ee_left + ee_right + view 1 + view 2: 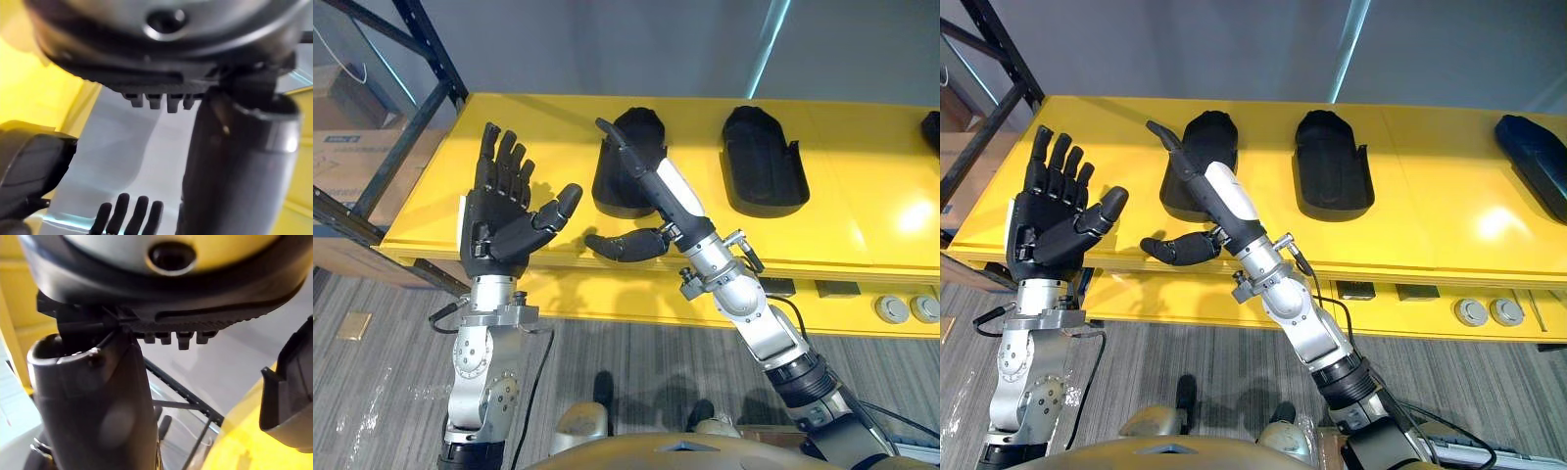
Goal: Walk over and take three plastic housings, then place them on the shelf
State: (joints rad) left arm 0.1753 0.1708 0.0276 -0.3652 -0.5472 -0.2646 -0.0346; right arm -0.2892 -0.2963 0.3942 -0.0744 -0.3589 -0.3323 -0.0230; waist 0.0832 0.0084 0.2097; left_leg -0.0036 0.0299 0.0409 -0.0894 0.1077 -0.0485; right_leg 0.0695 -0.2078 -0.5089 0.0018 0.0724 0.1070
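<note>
Reaching step: left robot hand (pixel 499 211) raised, released; right robot hand (pixel 658 191), released, hovered by housing (pixel 648 125) on bench (pixel 862 225). Next, likely: curl round it.

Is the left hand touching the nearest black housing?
Apart. Left eye view shows bare yellow table between the open left hand and the housing.

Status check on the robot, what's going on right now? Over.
Left hand open, raised, empty. Right hand open, over first housing, grasping nothing. Second housing, third housing untouched on yellow table. Path clear.
</note>
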